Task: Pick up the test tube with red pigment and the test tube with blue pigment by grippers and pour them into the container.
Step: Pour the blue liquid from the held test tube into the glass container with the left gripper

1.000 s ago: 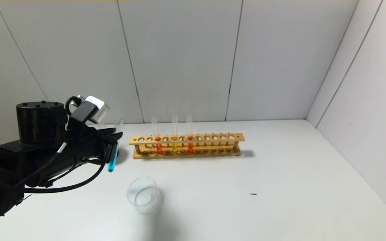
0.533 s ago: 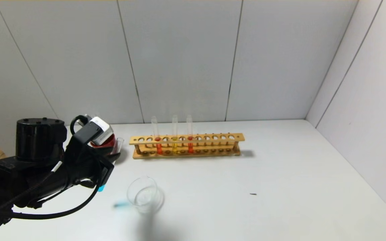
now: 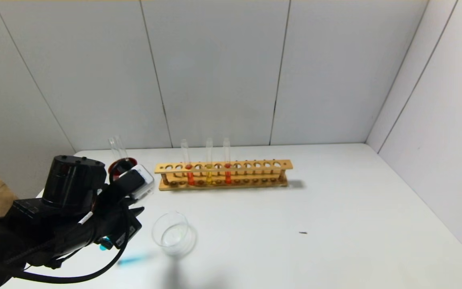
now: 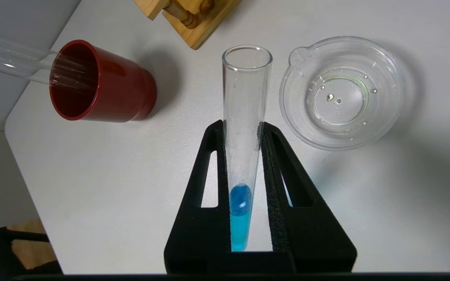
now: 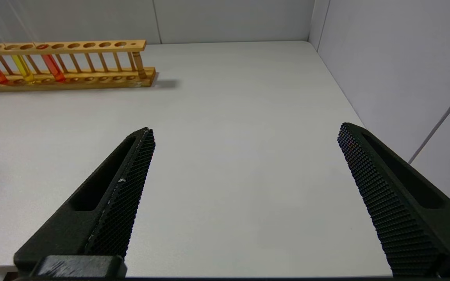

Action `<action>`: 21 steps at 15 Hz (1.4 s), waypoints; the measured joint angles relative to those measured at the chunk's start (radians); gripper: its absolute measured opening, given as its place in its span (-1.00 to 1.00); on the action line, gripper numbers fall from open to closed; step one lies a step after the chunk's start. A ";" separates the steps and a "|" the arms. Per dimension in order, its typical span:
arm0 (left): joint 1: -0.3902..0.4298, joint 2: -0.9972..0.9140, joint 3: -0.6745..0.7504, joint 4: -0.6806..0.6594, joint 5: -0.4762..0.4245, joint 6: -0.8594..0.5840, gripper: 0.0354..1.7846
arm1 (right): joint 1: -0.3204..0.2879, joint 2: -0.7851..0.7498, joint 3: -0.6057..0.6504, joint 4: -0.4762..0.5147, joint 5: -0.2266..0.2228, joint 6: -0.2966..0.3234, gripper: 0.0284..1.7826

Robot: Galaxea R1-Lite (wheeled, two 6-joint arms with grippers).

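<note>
Blue-pigment test tube [image 4: 244,156] sits clamped between the two black fingers [image 4: 275,183] of the left hand [image 4: 244,128], its teal liquid pooled at the closed end near the palm and its open mouth pointing away from the wrist, over the white worktop [image 4: 111,195]. In the head view the left hand [image 3: 132,224] hangs low at the left front of the worktop [image 3: 315,208], just beside the container [image 3: 173,233], with only a small spot of blue [image 3: 103,245] showing under the arm. From the left wrist, the container [image 4: 342,91] is a clear round glass dish with a pour lip, lying near the tube's mouth but apart from it, with only a few droplets and a faint ring on its bottom. A dark red cup [image 4: 100,84] stands on the other side of the tube, with two empty glass tubes [image 4: 10,58] leaning out of it. Farther back a wooden rack [image 3: 223,174] stands on the worktop, holding two tubes of orange-red liquid, the test tube with red pigment [image 3: 227,168] and a near twin [image 3: 188,170], with a yellow tube [image 3: 209,168] between them. The right hand [image 5: 244,132] is out of the head view; its own camera shows its fingers spread wide apart, holding nothing, above bare worktop well to the right of the rack [image 5: 65,62].
</note>
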 joint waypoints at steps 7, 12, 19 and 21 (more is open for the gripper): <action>-0.130 0.088 -0.066 0.095 0.234 0.088 -0.68 | 0.000 0.000 0.000 0.000 0.001 0.000 0.92; -0.187 0.104 -0.134 0.246 0.266 0.111 -0.68 | 0.000 0.000 0.000 0.000 0.001 0.000 0.92; -0.226 0.111 -0.217 0.464 0.288 0.130 -0.68 | 0.000 0.000 0.000 0.000 0.000 0.000 0.92; -0.227 0.113 -0.276 0.553 0.289 0.131 -0.68 | 0.000 0.000 0.000 0.000 0.000 0.000 0.92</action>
